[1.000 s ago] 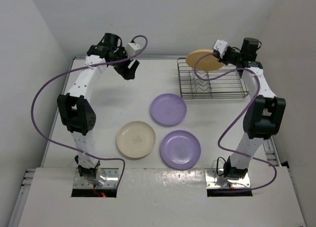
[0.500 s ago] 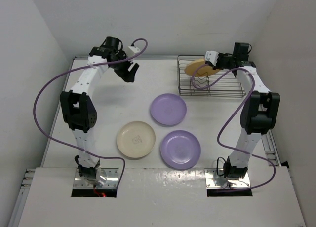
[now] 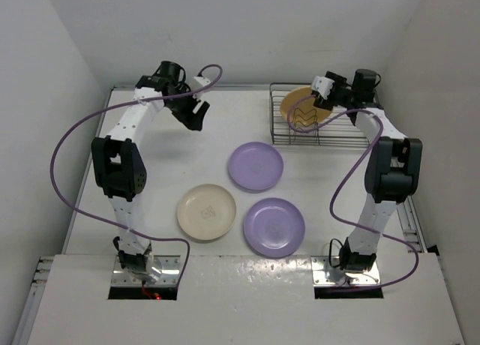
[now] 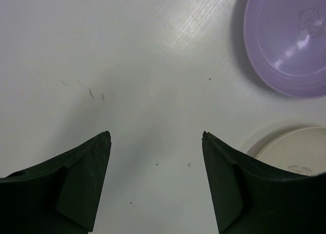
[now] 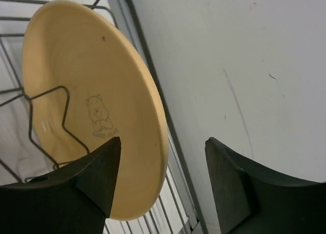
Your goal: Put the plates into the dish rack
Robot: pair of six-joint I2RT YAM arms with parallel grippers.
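Black fingers of the right end effector [image 5: 163, 140] stand well apart, open, with the rim of the yellow-orange plate [image 5: 86, 66] lying in the gap between them. There is clear space between that rim and the right-hand finger. The left-hand finger overlaps the plate's lower face in the wrist view, and whether it touches cannot be told. Nothing is clamped.

The plate stands on edge inside the dish rack [image 3: 337, 139], at the rack's left end. It is tilted, and its face, printed with a small bear, leans against one bent wire divider. It is the only plate in the rack. The other dividers in front of it carry nothing. The rack sits at the far right of the white counter [image 3: 165, 165], close to the back wall.

The left end effector [image 4: 156, 134] is also open, its two dark fingers spread wide above bare counter at the far left. It holds and touches nothing.

The remaining plates lie flat on the counter in a loose cluster between the two arms. One lavender plate [image 3: 256, 166] is nearest the rack, just in front of its left corner. The second lavender plate [image 3: 274, 226] lies nearer the arm bases. The cream plate [image 3: 206, 211] lies to the left of that one. The three are close together but apart from each other.
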